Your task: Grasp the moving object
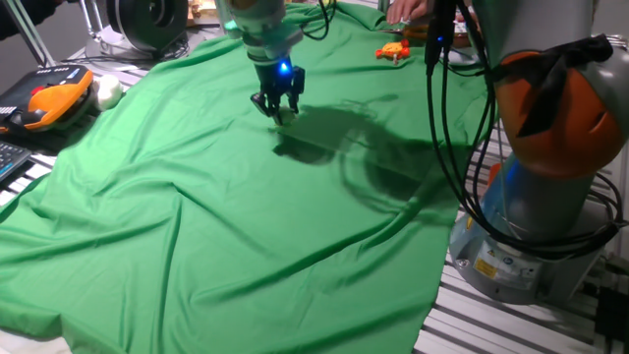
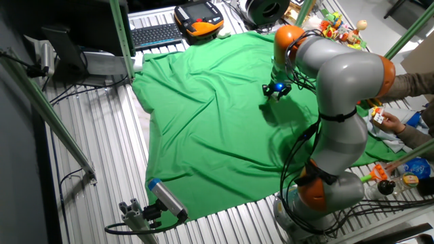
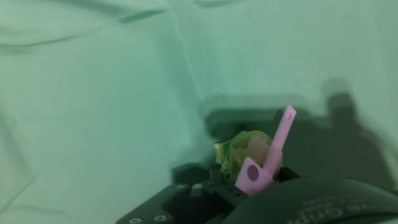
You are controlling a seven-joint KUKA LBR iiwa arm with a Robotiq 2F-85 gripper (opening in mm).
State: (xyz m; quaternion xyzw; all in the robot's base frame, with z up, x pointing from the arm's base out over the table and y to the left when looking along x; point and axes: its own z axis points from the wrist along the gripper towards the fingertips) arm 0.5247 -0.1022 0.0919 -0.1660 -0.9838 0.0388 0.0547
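Gripper (image 1: pixel 278 110) hangs just above the green cloth (image 1: pixel 197 226), over the half of the table toward its far edge in one fixed view, with a blue light glowing on its body. In the hand view the tiny toy (image 3: pixel 244 155) sits pinched between the fingers, a lumpy yellow-green and pale blob with a pink plastic piece (image 3: pixel 267 158) in front of it (can't tell whether that piece belongs to the toy or the finger). So the jaws are clamped around the toy, held up off the cloth, dark shadow underneath. A small orange toy (image 1: pixel 393 50) lies near the cloth's far right corner, well apart. A bigger white lump (image 1: pixel 106 91) rests past the cloth's left edge beside an orange-and-grey handheld controller (image 1: pixel 44 103).
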